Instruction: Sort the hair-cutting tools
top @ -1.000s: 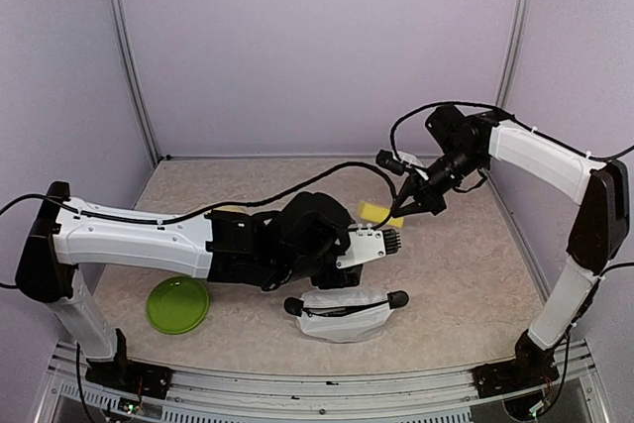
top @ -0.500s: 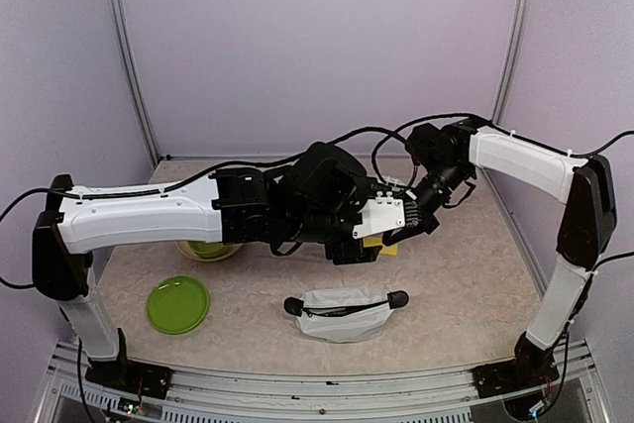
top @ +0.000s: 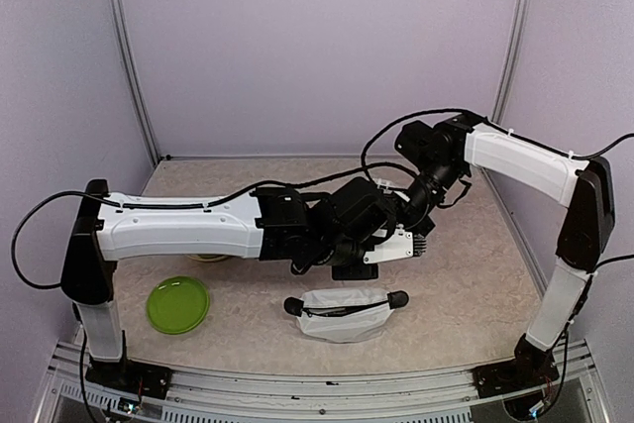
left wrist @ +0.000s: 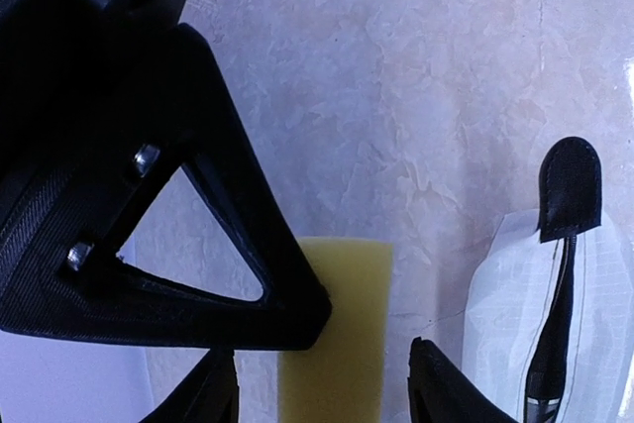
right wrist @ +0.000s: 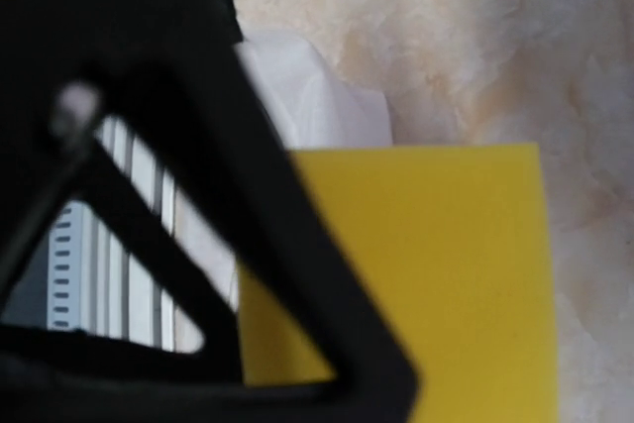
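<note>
Three containers lay on the table (top: 466, 284): a green plate (top: 178, 304) at front left, a bowl mostly hidden behind the left arm and a white zip pouch (top: 345, 314) at front centre, its contents hidden. At mid-table the left gripper (left wrist: 325, 393) stood with fingers apart astride a yellow block (left wrist: 342, 354). The right gripper (left wrist: 302, 319), fingers together, had its tip at the block's corner. Where the hair-cutting tools lay could not be told.
</note>
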`<state>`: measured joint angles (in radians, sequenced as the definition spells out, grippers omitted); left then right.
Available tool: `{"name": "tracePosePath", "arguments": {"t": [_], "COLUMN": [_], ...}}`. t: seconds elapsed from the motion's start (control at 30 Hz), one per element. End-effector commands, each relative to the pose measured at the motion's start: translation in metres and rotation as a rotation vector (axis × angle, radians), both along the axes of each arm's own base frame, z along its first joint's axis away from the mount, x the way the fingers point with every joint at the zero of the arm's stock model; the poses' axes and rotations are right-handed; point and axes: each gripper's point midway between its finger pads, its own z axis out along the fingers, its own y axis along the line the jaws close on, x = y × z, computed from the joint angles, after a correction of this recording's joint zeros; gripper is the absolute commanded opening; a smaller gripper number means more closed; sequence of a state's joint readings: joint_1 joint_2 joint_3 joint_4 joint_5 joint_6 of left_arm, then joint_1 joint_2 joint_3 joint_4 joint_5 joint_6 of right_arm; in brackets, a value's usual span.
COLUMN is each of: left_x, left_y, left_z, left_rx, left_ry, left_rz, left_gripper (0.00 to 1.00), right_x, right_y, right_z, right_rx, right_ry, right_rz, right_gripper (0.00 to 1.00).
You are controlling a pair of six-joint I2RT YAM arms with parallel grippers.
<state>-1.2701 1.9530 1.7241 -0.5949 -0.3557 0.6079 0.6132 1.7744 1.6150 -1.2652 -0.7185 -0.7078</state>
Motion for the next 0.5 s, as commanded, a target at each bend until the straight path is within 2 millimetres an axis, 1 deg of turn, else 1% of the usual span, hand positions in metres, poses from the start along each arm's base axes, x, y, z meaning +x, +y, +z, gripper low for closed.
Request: {"name": "tracePosePath", "arguments": {"t": [0.0,0.1,0.17,0.27,0.33,0.47], "left_x": [0.011,0.013,0.014,0.013,0.013,0.010], "left_y": [0.001,0.002,0.004,0.006,0.005,0.002], "left_z": [0.006,0.002,-0.002,-0.010,-0.012,-0.009], "left_rx": [0.006,0.022,0.040,0.064,0.066,0.046], "left_ry": [-0.056,-0.067,-0.075,-0.071,-0.066,-0.044], "left_rz": [0.059,0.055,0.058,0.058,0.055,0.054], "left_gripper": [0.57,0.56,0.53,0.47,0.39,0.23], "right_x": [-0.007,-0.008,-0.009,-0.007,-0.008,-0.007], "right_y": [0.005,0.008,0.009,0.011,0.012,0.011], "right_z": [0.008,0.008,0.009,0.011,0.013,0.012], "right_rx": [-0.001,0.003,0.007,0.013,0.018,0.013], "right_ry": [-0.002,0.005,0.012,0.011,0.012,0.008], "right_rz": [0.016,0.027,0.030,0.029,0.031,0.031], "right_gripper": [0.00,0.00,0.00,0.00,0.00,0.00]}}
